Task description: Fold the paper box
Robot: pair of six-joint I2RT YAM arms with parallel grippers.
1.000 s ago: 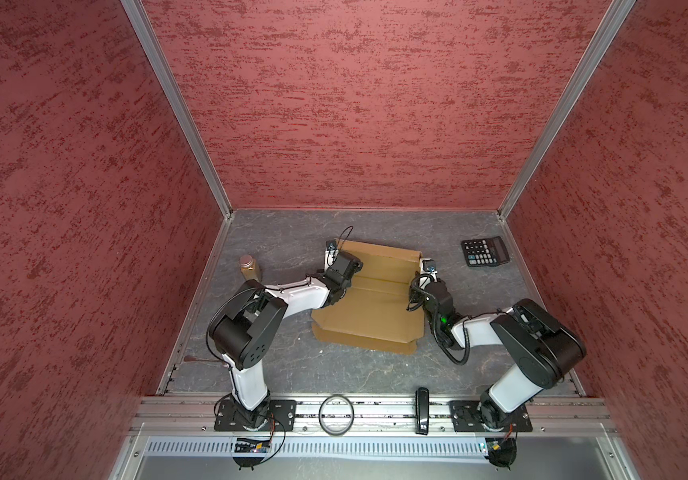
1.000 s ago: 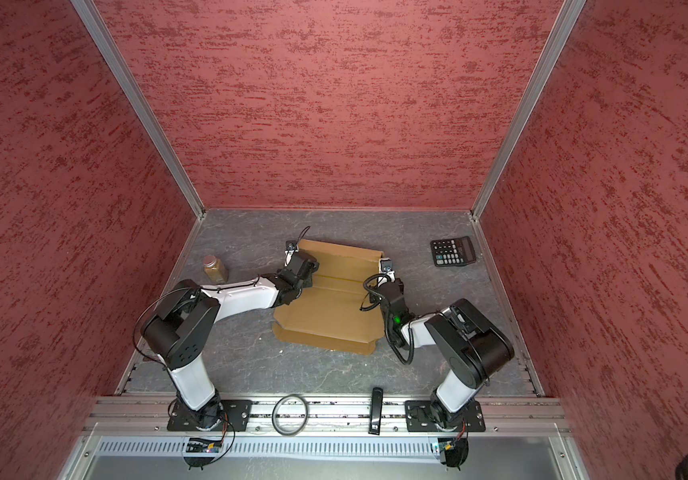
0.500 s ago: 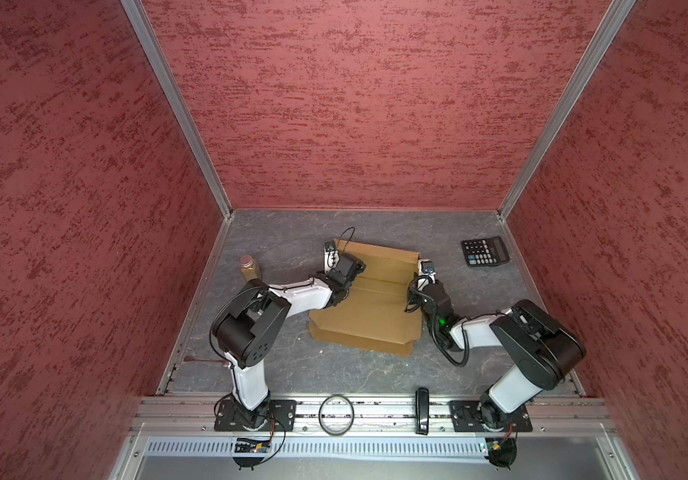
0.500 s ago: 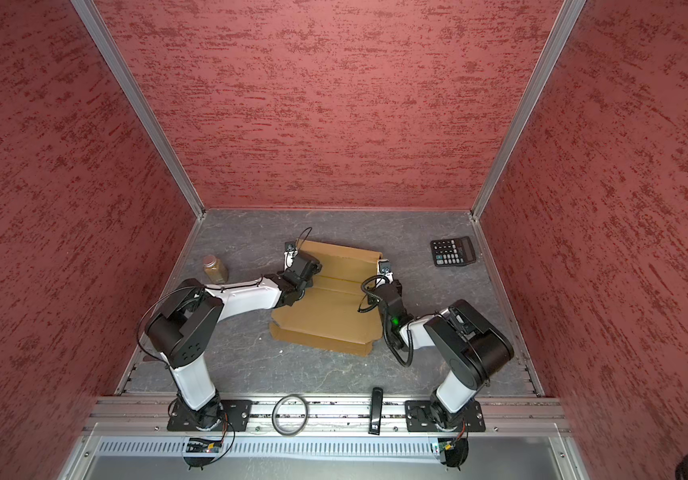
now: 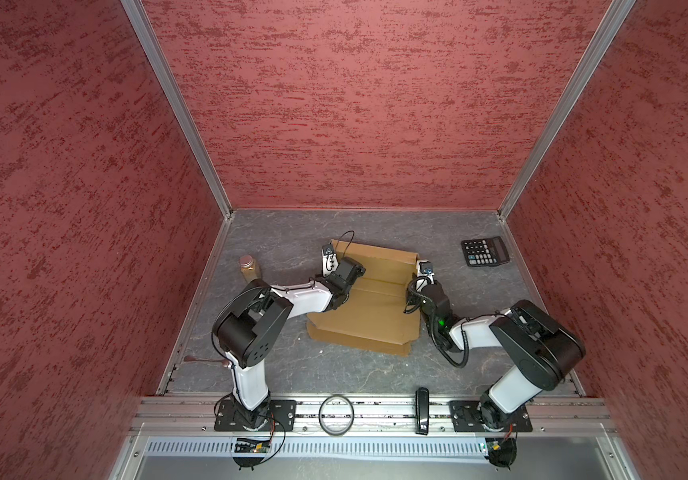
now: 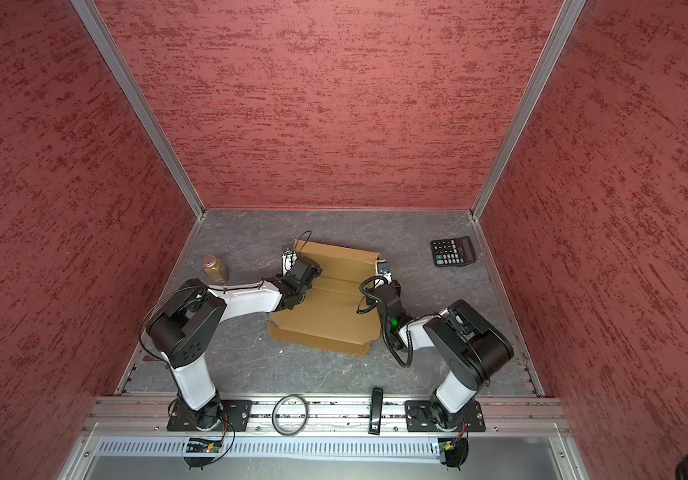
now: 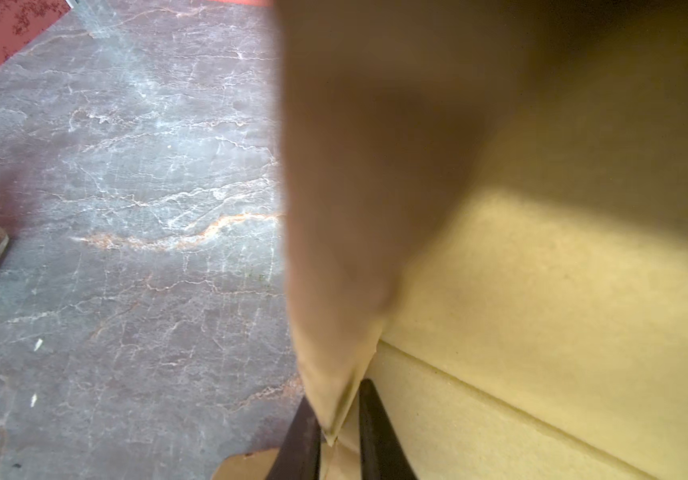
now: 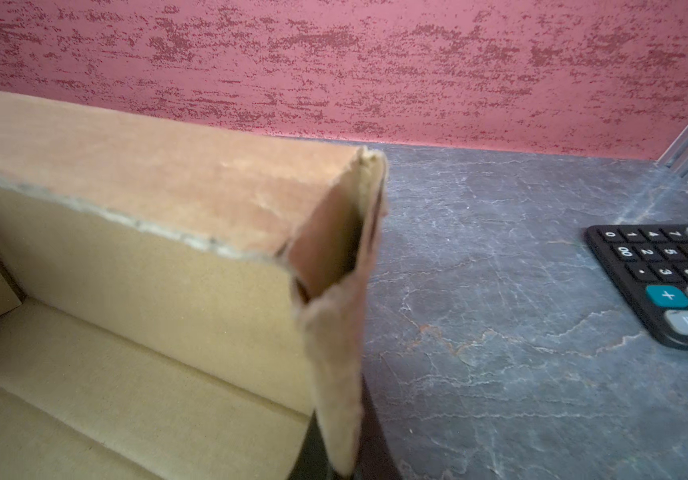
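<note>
**Item:** paper box point(image 5: 365, 320), brown corrugated, part-folded, lying on the grey surface point(image 5: 292, 374) between the two sets of jaws in both top views.

**Left jaws:** slightly parted, straddling the lower corner of the raised left side flap point(image 7: 334, 291). The flap leans against one jaw, and a sliver of gap shows at the other.

**Right jaws:** closed on the upright right side flap point(image 8: 338, 374), its edge pinched between them. The rear wall point(image 8: 146, 183) stands just beyond.

**Also present:** calculator point(image 8: 675, 282), on the outer side of the right jaws, well apart from the box.
</note>
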